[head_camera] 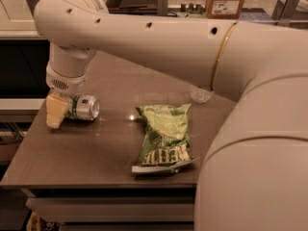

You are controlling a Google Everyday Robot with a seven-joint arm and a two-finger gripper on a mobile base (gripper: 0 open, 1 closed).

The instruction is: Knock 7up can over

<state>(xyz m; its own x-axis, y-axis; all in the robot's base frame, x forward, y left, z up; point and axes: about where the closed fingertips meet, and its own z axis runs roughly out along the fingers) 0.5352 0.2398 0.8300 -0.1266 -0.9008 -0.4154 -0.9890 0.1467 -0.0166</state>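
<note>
The 7up can (84,107) lies on its side on the brown table (86,153), near the left edge, its silver end facing right. My gripper (57,110) hangs from the white arm right at the can's left end, its pale yellowish fingers (57,109) covering part of the can. The can's left half is hidden behind the gripper.
A green chip bag (163,136) lies flat in the middle of the table. The base of a clear plastic bottle (200,94) shows just under my arm (159,37) at the back right. Shelves and boxes stand behind the table.
</note>
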